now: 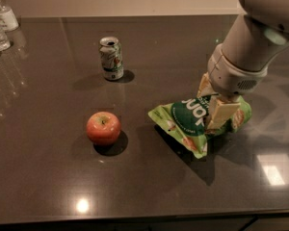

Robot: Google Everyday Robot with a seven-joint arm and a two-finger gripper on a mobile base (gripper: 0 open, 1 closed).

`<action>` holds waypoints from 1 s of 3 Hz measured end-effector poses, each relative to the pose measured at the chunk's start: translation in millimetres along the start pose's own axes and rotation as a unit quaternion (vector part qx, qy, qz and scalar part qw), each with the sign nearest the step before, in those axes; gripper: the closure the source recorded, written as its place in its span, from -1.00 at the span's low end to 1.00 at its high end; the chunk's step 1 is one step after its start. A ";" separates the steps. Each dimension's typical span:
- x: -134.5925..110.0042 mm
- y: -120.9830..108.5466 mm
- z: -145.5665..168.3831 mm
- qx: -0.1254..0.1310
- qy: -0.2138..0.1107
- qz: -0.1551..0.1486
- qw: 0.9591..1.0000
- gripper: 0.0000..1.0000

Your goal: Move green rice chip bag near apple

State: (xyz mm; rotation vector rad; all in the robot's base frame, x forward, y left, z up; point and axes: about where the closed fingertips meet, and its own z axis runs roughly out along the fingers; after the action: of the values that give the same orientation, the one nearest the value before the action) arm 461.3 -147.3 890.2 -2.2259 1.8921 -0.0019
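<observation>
The green rice chip bag (185, 124) is a crinkly light green pouch with a dark green circle and white letters, right of centre, lifted a little above the dark table. My gripper (212, 107) comes down from the upper right and is shut on the bag's right part, one cream finger (220, 113) in front of it. The apple (103, 127) is red-orange with a yellowish patch. It sits on the table to the left of the bag, less than one apple-width away.
A green-and-white drink can (111, 58) stands upright behind the apple. Clear bottles (0, 25) stand at the far left back corner. The dark table (48, 186) has its front edge along the bottom of the view.
</observation>
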 end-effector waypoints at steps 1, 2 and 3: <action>-14.3 -15.0 2.3 0.003 -0.010 0.005 1.000 1.00; -30.8 -28.0 5.7 0.006 -0.030 0.012 0.999 1.00; -45.4 -37.9 9.8 0.005 -0.047 0.017 0.999 1.00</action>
State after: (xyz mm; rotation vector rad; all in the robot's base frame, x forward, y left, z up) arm 491.9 -95.8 893.4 -2.1460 1.8764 0.0963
